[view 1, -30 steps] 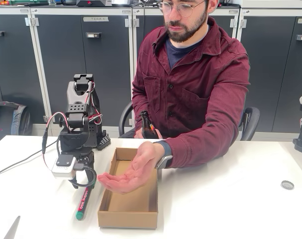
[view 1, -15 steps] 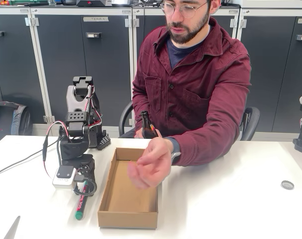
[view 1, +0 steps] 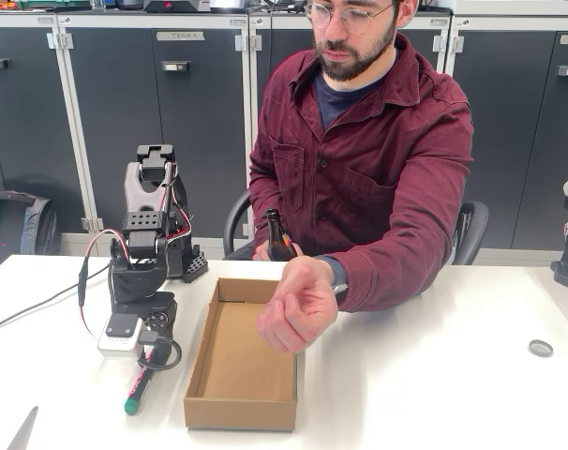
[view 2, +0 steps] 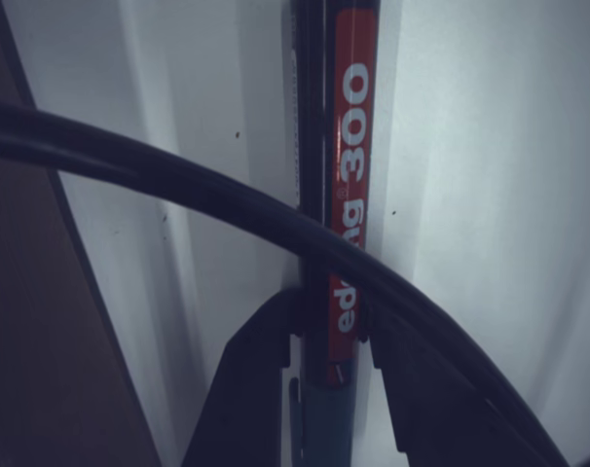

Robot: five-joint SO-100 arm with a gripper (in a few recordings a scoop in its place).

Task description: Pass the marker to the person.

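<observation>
The black two-finger robot hand (view 1: 145, 354) hung low over the white surface (view 1: 434, 375), pointing down near its left part in the fixed view, and it was closed on the thick green marker pen with a red label band (view 1: 137, 382). In the wrist view the two dark fingers (view 2: 256, 379) pressed against either side of the marker (view 2: 346, 195), just below the white print on the red band, with a black cable (view 2: 178, 185) curving across in front. In the fixed view the marker slanted down from the hand, its green tip toward the front edge of the surface; whether the tip touched the surface could not be told. Just to the right of it lay an open, shallow brown cardboard box (view 1: 242, 375). The person in a maroon button shirt over a dark t-shirt (view 1: 378, 159) sat behind the surface, with one loosely curled hand (view 1: 298, 314) held out above the box, apart from the marker. A brown glass bottle (view 1: 278, 239) stood behind the box, close to the person. A small round metal cap (view 1: 541, 348) lay far to the right on the surface.
</observation>
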